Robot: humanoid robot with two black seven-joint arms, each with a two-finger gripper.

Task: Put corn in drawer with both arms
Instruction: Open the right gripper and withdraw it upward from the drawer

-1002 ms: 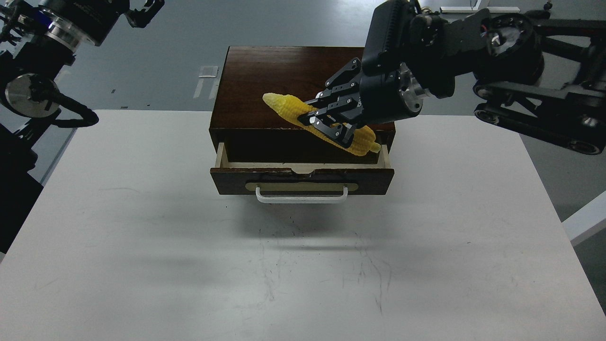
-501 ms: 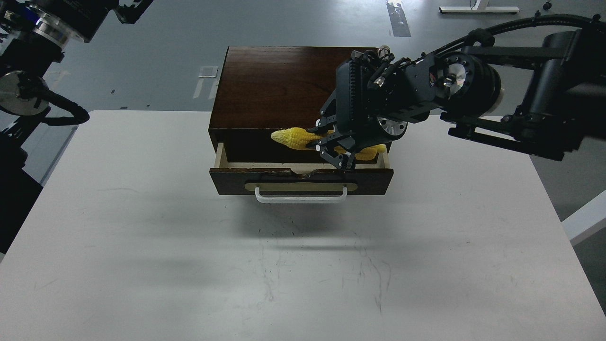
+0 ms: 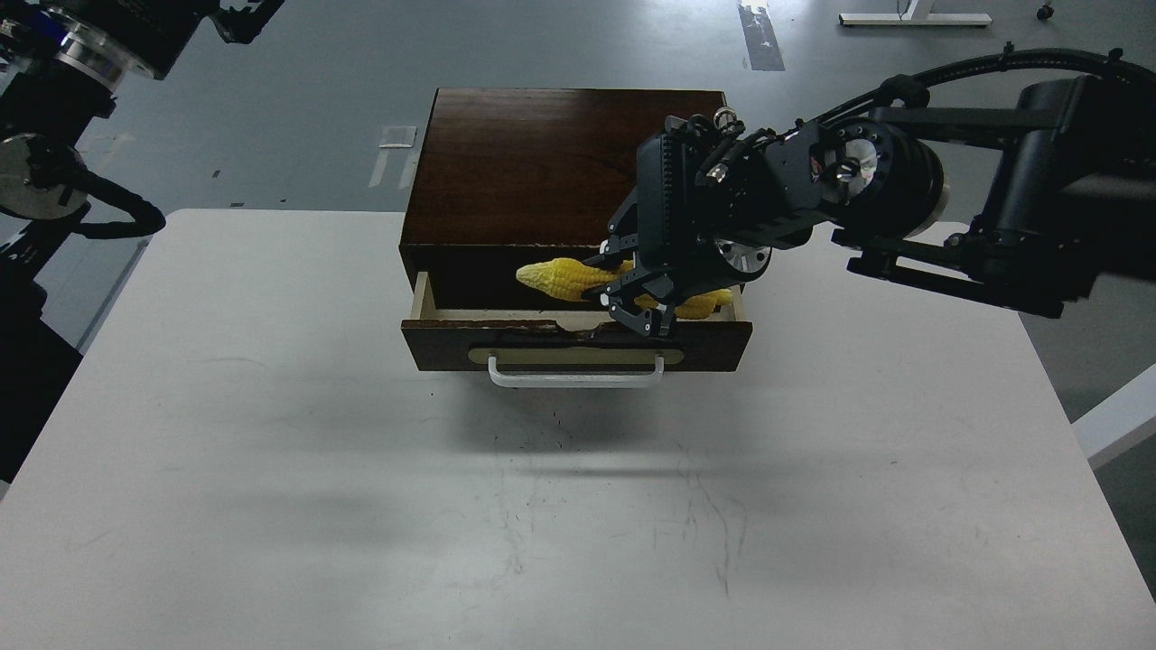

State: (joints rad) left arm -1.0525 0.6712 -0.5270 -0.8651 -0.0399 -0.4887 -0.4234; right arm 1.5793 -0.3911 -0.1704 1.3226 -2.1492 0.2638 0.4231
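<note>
The yellow corn [image 3: 557, 274] lies nearly level inside the open drawer [image 3: 578, 344] of the dark wooden box [image 3: 542, 153], its pointed tip to the left. My right gripper [image 3: 632, 300] reaches down into the drawer's right half and is opening around the corn's middle; the thick end pokes out behind it near the drawer's right side. My left arm is raised at the top left corner. Its gripper [image 3: 242, 13] is mostly cut off by the frame edge, far from the box.
The box stands at the back middle of the white table [image 3: 271, 451]. The drawer's white handle [image 3: 576, 374] faces me. The right arm's thick links [image 3: 993, 226] hang over the table's back right.
My right gripper has lowered the corn from above the box top into the drawer opening and turned it nearly level. In the last half second it sank slightly. The left arm drew back a little.
</note>
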